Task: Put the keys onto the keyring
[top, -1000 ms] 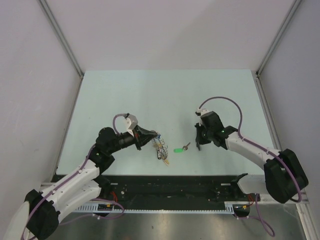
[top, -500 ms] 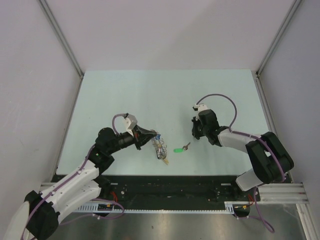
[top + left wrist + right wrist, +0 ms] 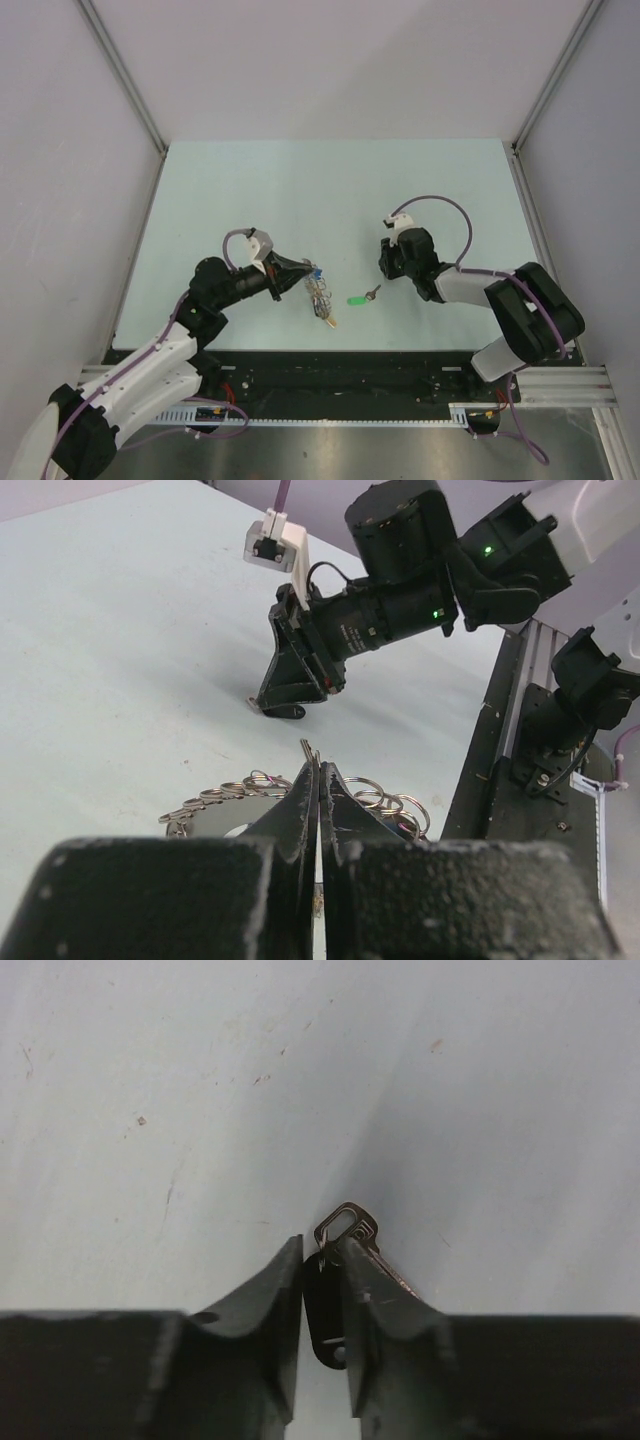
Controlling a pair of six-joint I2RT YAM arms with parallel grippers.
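Note:
My left gripper is shut on the keyring, a grey ring edged with small wire loops. A blue key and a yellowish one hang from it. A green-headed key lies loose on the table between the two arms. My right gripper is down at the table to its right. In the right wrist view its jaws stand a little apart. A black-headed key lies in the gap, its metal part poking out past the fingertips.
The pale table is walled by white panels at the left, back and right. A black rail runs along the near edge between the arm bases. The right arm's cable loops above its wrist.
The right arm has folded in, and its gripper has shifted slightly left and farther back on the table. Its jaws have parted a little. The left arm and keyring have stayed put.

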